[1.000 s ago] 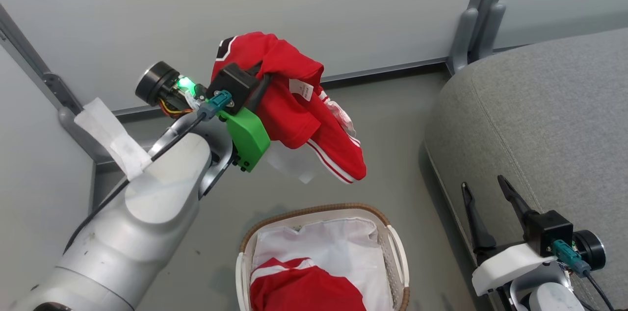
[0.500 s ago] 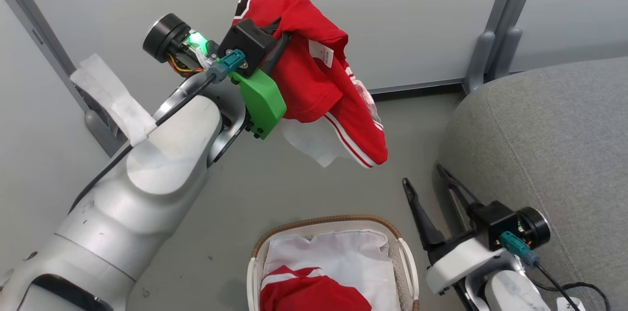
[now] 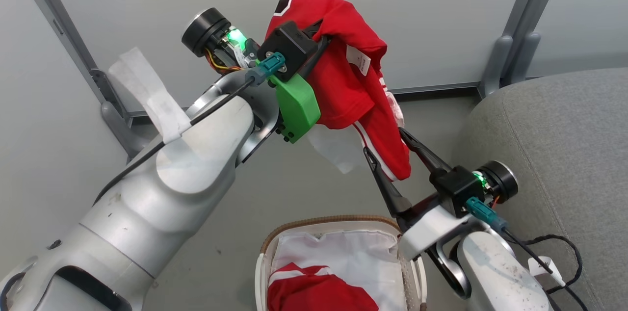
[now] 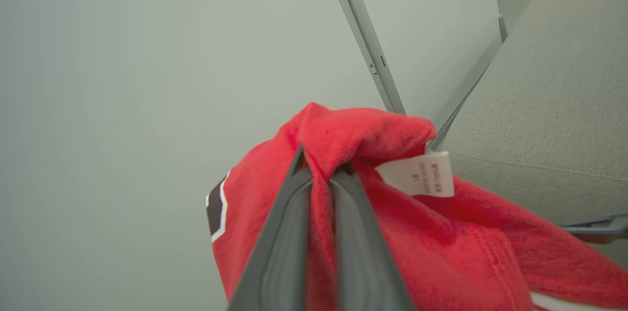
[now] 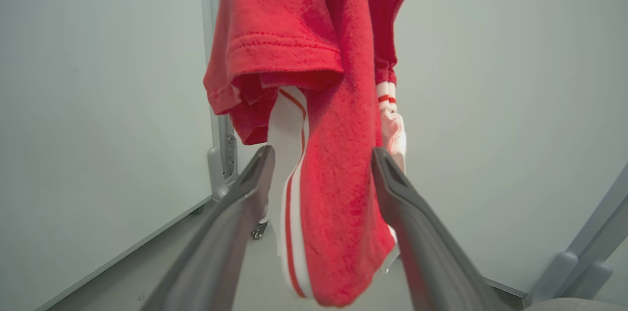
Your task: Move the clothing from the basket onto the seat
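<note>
Hanging above the basket (image 3: 314,220), pinched tight in the left pincer (image 4: 321,164), the red shirt (image 3: 343,80) has its hem inside the wide-spread right pincer (image 5: 324,151), so the robot should nip low, then swing to the seat (image 3: 549,144) beside the basket.

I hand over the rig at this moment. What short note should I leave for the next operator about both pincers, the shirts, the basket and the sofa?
The left pincer is shut on one red shirt, held in the air beside the sofa.
The right pincer is open, one finger on each side of that shirt's hanging end.
The second red shirt lies in the basket on the white lining.
Done: one shirt lifted out.
Left: lay it on the sofa, then bring the second one.
</note>
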`<state>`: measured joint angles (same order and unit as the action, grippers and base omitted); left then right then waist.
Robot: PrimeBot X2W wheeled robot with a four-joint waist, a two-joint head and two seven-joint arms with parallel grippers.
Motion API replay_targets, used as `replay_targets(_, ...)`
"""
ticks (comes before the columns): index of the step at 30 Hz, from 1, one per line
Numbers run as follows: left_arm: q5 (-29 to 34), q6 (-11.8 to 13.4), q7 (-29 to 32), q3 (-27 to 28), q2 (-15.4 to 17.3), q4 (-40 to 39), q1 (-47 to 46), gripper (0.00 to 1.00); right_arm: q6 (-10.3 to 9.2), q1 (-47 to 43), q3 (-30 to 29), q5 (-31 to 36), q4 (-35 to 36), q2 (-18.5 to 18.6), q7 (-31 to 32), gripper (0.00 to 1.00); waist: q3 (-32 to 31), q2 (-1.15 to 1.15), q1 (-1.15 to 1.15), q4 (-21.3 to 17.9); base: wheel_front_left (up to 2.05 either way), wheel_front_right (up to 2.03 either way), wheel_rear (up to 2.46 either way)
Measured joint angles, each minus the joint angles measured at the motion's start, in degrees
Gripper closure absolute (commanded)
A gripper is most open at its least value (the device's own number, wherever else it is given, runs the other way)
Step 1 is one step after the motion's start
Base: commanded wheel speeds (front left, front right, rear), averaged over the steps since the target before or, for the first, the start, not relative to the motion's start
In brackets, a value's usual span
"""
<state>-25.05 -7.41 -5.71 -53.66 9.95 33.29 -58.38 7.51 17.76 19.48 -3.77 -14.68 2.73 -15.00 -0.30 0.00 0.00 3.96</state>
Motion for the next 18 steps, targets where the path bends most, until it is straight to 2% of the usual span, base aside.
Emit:
replay_targets(12,-1.6,0.0,-0.1,-2.4,-1.2,-1.9,-0.4,1.00,0.00,6.0,-1.3,3.7,-9.8,0.0,-0.1,0.00,0.0,0.00,0.00,1.3,0.00,0.00,0.00)
replay_targets(13,-1.9,0.0,-0.1,-2.5,-1.2,-2.0,-0.4,1.00,0.00,6.4,-1.2,3.9,-10.3,0.0,-0.1,0.10,0.0,0.00,0.00,1.3,0.00,0.00,0.00)
replay_targets(14,-2.2,0.0,-0.1,-2.6,-1.3,-2.2,-0.4,1.00,0.00,7.0,-0.9,4.0,-11.0,0.0,-0.1,0.66,0.0,0.00,0.00,1.4,0.00,0.00,0.00)
replay_targets(16,-2.5,0.0,-0.2,-2.8,-1.3,-2.2,-0.4,1.00,0.00,7.6,-0.4,4.0,-12.2,0.0,-0.1,0.95,-0.1,0.00,0.00,1.4,0.00,0.00,0.00)
replay_targets(17,-2.5,0.0,-0.3,-2.8,-1.2,-2.2,-0.4,1.00,0.00,7.8,-0.4,3.9,-12.5,0.0,-0.1,1.00,-0.1,0.00,0.00,1.4,0.00,0.00,0.00)
replay_targets(18,-2.6,0.0,-0.5,-2.8,-1.2,-2.1,-0.3,1.00,0.00,8.0,-0.5,3.9,-12.6,0.0,-0.1,1.00,-0.1,0.00,0.00,1.4,0.00,0.00,0.00)
